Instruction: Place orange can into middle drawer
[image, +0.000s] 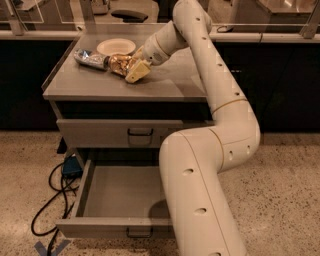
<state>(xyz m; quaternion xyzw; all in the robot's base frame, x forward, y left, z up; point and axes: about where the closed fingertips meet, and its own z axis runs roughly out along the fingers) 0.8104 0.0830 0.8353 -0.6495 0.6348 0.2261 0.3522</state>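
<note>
The orange can (118, 64) lies on the cabinet top (170, 82), golden and creased, next to a silver-blue can (89, 58). My gripper (136, 71) is low over the cabinet top, right against the orange can's right side. The arm reaches in from the right and front. The middle drawer (120, 192) is pulled open below, its grey tray bare, its front panel with a dark handle (139, 233) at the bottom. The arm's lower link covers the drawer's right part.
A cream bowl (116, 46) stands behind the cans. A closed grey drawer (135, 132) sits above the open one. A blue device and black cables (62, 180) lie on the speckled floor at the left.
</note>
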